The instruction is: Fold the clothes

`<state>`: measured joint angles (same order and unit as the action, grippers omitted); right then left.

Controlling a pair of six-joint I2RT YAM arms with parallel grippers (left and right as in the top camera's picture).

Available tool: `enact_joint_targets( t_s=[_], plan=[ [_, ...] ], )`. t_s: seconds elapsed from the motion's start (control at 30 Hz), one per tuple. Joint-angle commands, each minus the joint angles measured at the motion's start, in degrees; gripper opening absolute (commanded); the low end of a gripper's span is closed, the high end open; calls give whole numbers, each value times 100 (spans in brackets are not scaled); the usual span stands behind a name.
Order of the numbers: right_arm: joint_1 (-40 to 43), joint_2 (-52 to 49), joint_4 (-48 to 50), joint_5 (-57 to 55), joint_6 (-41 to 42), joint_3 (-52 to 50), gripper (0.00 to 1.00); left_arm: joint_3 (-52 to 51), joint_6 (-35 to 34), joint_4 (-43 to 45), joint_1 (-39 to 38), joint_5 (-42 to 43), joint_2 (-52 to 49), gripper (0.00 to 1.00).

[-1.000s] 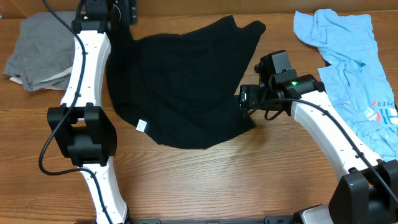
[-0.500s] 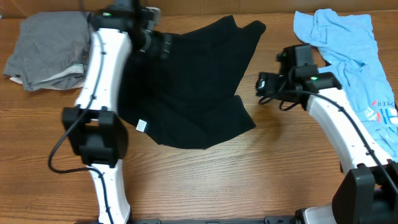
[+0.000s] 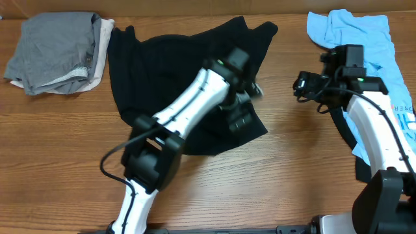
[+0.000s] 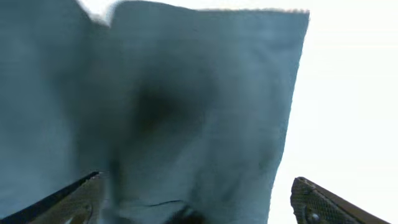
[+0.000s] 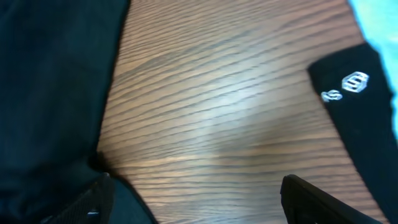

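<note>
Grey clothes (image 3: 52,49) lie piled at upper left; the black T-shirt (image 3: 162,65) sprawls across the upper centre of the desk (image 3: 273,188), left tool (image 4: 196,205) wide open over its right part, gripping nothing; right tool (image 5: 193,199) gapes empty above bare wood; a light-blue garment (image 3: 364,45) fills upper right.

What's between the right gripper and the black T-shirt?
Only bare table between the right gripper and the black T-shirt in the overhead view; the right wrist view shows the same bare wood.
</note>
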<state>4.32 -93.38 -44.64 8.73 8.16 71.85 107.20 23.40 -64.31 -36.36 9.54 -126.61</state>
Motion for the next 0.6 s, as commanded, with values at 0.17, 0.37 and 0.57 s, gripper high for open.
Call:
enact_joint_targets(
  t_s=[0.17, 0.37, 0.57],
  plan=[
    [96, -9, -7, 315, -74, 2, 89, -682, -354, -507, -428, -153, 61, 74],
    [96, -9, -11, 317, -74, 2, 89, -1263, -570, -828, -450, 66, 61, 74],
    [96, -9, -28, 358, -74, -2, 89, -2293, -752, -203, -411, 59, 61, 55]
  ],
)
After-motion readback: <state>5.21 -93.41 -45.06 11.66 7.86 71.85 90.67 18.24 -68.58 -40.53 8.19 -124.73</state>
